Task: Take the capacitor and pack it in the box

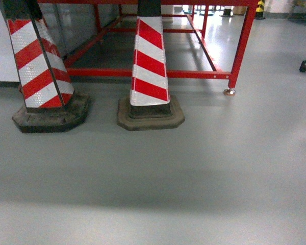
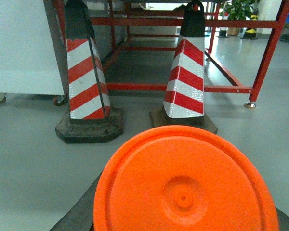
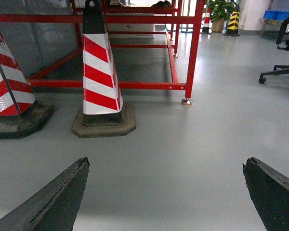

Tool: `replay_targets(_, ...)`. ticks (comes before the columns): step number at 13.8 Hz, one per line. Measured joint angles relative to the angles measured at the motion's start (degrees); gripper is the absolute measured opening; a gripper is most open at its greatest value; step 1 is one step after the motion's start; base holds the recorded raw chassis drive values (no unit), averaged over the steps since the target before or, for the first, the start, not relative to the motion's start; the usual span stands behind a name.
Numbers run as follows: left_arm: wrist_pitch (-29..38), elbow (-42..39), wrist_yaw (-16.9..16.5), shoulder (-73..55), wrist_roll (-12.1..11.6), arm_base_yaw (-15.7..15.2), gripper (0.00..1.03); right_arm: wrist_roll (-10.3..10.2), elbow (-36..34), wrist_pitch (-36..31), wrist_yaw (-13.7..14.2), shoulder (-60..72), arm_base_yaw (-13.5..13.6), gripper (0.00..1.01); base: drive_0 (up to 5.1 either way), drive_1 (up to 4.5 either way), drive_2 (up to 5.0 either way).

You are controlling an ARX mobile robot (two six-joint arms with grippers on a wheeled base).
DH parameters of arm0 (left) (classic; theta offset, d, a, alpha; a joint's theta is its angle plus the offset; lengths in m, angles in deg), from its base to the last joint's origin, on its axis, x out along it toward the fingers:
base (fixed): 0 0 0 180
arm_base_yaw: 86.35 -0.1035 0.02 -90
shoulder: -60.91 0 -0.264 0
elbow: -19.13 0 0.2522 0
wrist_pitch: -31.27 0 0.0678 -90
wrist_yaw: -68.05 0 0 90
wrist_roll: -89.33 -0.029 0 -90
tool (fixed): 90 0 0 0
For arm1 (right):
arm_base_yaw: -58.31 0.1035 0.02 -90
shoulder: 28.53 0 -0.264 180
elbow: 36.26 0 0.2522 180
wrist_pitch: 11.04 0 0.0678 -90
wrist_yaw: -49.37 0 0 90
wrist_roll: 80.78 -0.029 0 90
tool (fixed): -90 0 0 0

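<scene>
Both arms low over bare floor, no box in any view.

The step in hand is likely getting to the work area, so the base should steer past the two striped cones (image 1: 150, 66) and the red frame (image 1: 242, 46) first. The right hand (image 3: 166, 192) is wide open and empty, its fingers (image 3: 48, 202) well apart. The orange capacitor (image 2: 183, 183) fills the left wrist view; the left hand grips it.

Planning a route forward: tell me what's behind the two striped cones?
Behind the cones stands a red steel frame over bare grey floor; the cone bodies hide part of its lower rail.
</scene>
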Motion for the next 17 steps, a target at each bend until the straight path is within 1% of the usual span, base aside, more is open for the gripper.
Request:
replay_targets(7, -0.2, 0.0, -0.1, 0.0, 0.0, 0.0, 0.44, 0.0, 0.0, -0.2, 0.1, 0.0, 0.0, 0.98, 0.0, 0.0, 0.0)
replay_targets(17, 0.1, 0.0, -0.1, 0.0, 0.0, 0.0, 0.44, 0.0, 0.0, -0.4, 0.1, 0.0, 0.0, 0.98, 0.1, 4.08, -3.9)
